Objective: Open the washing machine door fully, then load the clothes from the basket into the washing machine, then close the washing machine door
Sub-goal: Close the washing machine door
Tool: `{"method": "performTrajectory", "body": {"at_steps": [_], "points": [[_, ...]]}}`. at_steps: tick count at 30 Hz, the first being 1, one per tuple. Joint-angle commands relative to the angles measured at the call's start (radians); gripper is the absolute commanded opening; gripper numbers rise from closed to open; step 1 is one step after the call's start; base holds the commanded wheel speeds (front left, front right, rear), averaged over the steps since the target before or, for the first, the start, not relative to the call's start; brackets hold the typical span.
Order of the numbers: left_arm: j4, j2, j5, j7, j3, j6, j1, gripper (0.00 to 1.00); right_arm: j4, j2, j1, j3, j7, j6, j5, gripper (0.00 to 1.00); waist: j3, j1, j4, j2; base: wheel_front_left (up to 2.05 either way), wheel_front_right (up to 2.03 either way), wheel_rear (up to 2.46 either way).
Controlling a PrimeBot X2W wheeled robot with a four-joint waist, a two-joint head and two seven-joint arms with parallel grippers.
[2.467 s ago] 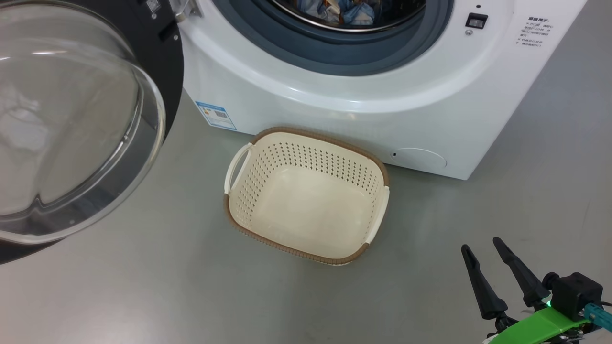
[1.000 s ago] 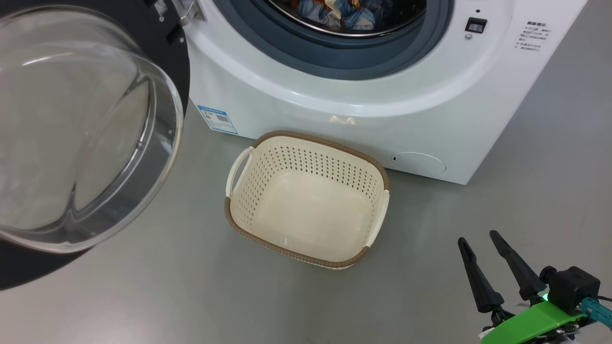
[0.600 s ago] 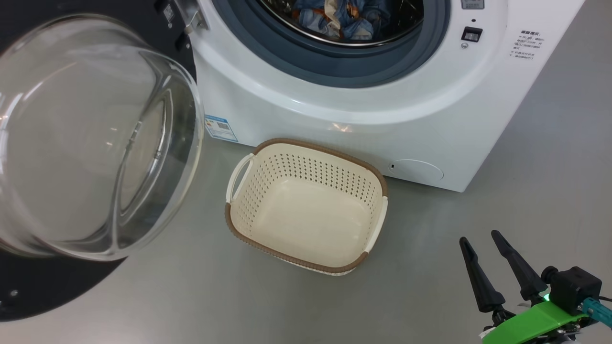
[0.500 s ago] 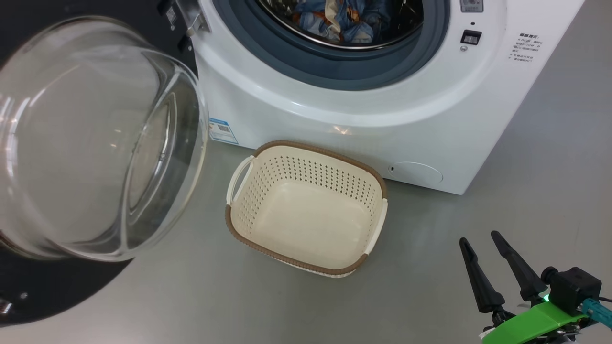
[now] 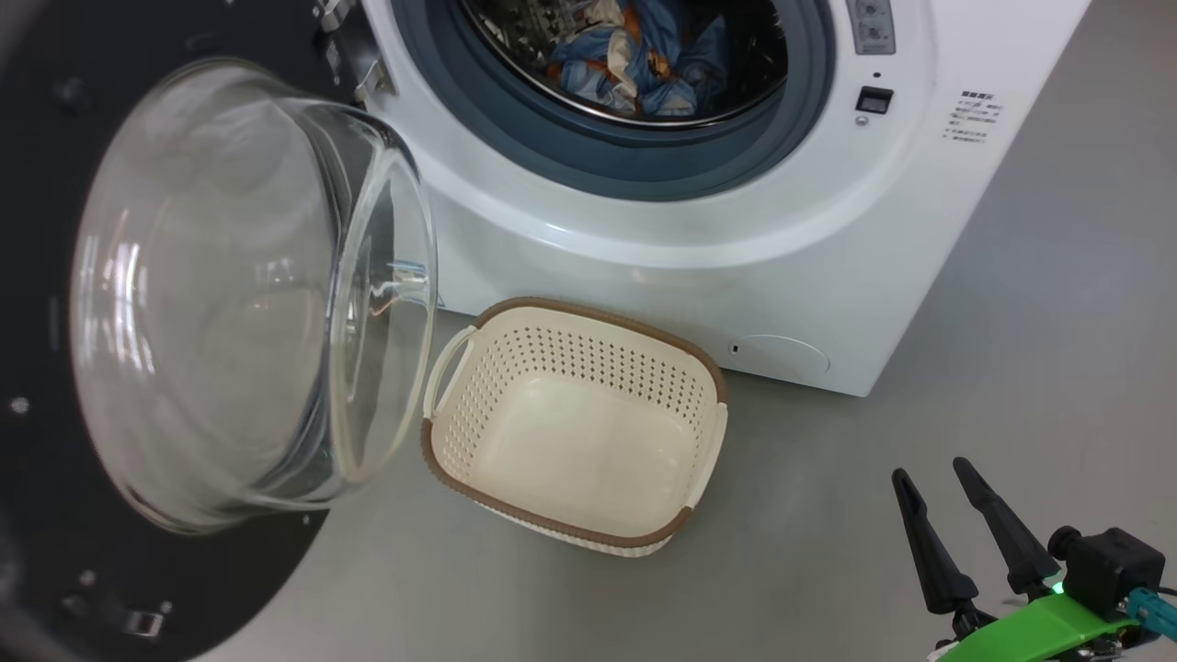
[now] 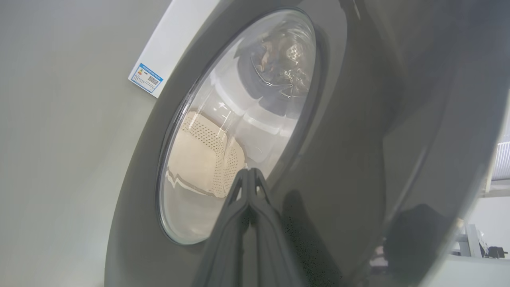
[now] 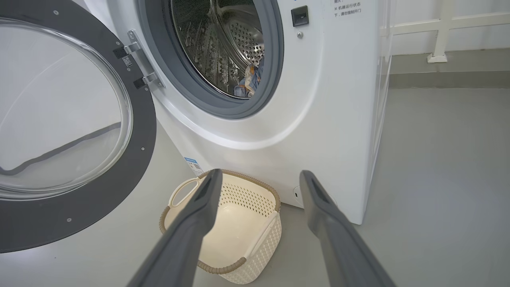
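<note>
Over on the left of the head view, the big round washing machine door (image 5: pixel 230 294) with its glossy black rim and bulging clear glass bowl stands swung out on its hinge, bowl side facing us. Right of it is the big white front-loading washing machine (image 5: pixel 699 230), and the clothes (image 5: pixel 644 64), light blue fabric with orange and white bits, are lying inside the steel drum (image 5: pixel 504 28) behind the grey rubber gasket (image 5: pixel 552 156). The small cream-white perforated plastic basket (image 5: pixel 588 317) with the brown woven-look rim sits on the grey floor (image 5: pixel 1011 322) just in front of the machine, near the round cover (image 5: pixel 780 355) low on its front. Down in the lower right corner the right gripper (image 5: pixel 931 471) hovers over the floor, well apart from the basket, jaws released with nothing in them. Left wrist view next: the left gripper (image 6: pixel 249 173) has its jaws clenched tight together on nothing, tips pointing at the door's outer face inside the window's edge; can't tell if they actually touch. The blue label sticker (image 6: pixel 146 78) peeks out on the white machine body past the door's edge. Right wrist view: two dark fingers (image 7: pixel 191 231) spread wide, basket on the floor between them farther off, door open on the left, clothes low in the drum.
</note>
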Motion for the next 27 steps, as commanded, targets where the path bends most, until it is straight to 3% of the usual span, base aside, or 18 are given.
{"method": "performTrajectory", "body": {"at_steps": [1, 16, 27], "points": [[-0.065, 0.046, -0.021, 0.027, 0.038, -0.003, -0.009, 0.00, -0.023, -0.005, 0.020, 0.016, -0.005, 0.003, -0.008, 1.00, -0.010, 0.0000, -0.013, 0.0000, 0.00, 0.00, 0.00], [-0.302, -0.091, -0.014, 0.050, -0.014, -0.003, -0.045, 0.00, -0.031, 0.022, 0.018, -0.008, -0.005, 0.003, -0.012, 1.00, -0.011, 0.0000, -0.114, 0.0000, 0.00, 0.00, 0.00], [-0.248, -0.208, 0.076, -0.022, -0.091, -0.003, -0.186, 0.00, -0.041, 0.052, -0.001, -0.029, -0.005, 0.003, -0.017, 1.00, 0.022, 0.0000, -0.231, 0.0000, 0.00, 0.00, 0.00]]}}
